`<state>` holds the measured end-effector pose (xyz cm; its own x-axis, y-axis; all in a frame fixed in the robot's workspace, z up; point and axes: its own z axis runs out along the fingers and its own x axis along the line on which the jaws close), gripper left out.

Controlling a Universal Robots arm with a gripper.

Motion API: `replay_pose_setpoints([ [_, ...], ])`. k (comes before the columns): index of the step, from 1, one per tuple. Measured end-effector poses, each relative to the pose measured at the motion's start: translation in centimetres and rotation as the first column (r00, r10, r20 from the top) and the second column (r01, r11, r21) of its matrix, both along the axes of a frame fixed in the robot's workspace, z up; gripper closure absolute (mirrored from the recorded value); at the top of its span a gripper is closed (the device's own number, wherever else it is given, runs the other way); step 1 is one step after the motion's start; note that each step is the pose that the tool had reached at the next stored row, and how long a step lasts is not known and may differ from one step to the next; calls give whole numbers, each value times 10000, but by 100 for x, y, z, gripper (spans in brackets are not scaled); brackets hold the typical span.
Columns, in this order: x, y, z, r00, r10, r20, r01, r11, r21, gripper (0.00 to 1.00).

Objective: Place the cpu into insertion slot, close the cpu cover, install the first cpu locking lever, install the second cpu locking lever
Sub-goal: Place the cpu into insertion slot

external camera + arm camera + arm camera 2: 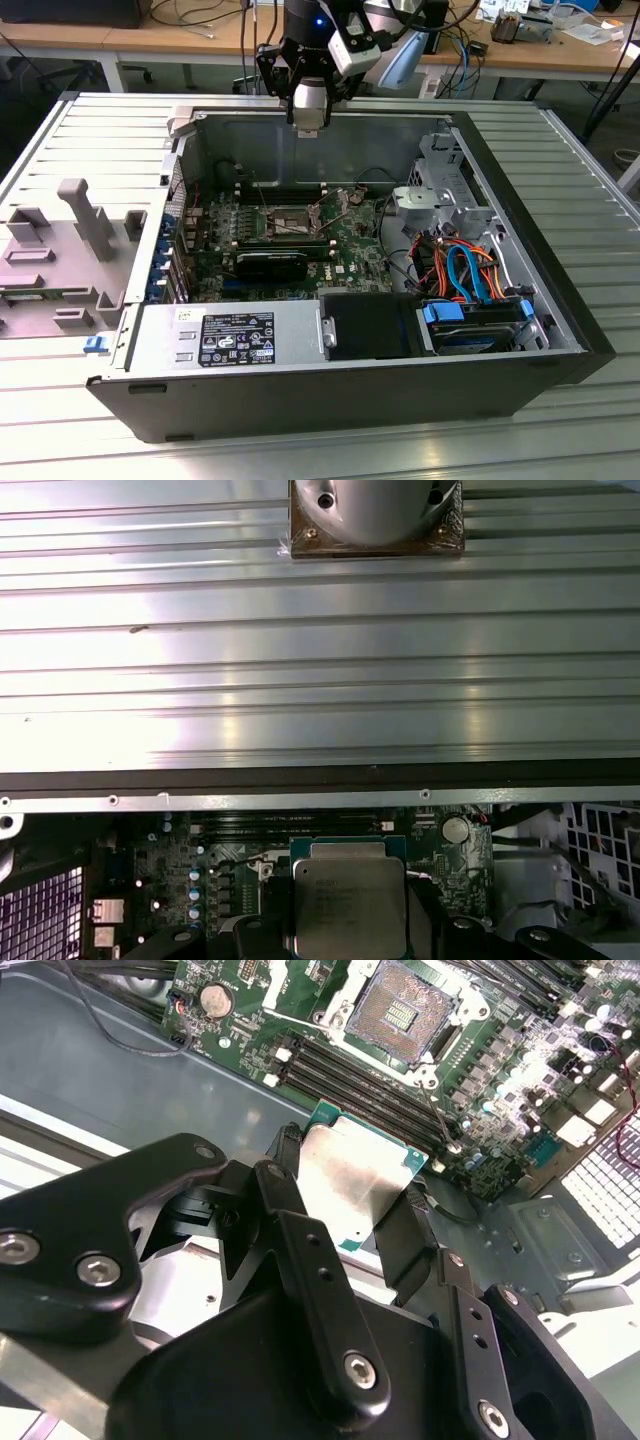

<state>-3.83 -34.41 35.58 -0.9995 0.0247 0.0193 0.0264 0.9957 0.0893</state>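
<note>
Ribbed metal worktop [560, 420] carries an open computer case [330, 395], green circuit board [350, 250] lying inside. End effector [307, 128] hangs over the case's far wall; insertion slot [408, 1005] on the board sits uncovered. The cpu [350, 1185] is clamped edge to edge between the end effector's fingers, well apart from the slot.

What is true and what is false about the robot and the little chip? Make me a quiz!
1. The gripper holds the chip. True.
2. The chip is already plugged into the board. False: the socket is empty, and the chip is up in the gripper.
3. The computer case is open, with its insides showing. True.
4. The board is red. False: it is green.
</note>
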Motion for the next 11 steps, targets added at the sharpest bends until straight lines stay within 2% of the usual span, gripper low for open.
replay_pose_setpoints([
  [11, 0, 0, -19, 10000, 0, 0, 0, 10000, 0, 46],
])
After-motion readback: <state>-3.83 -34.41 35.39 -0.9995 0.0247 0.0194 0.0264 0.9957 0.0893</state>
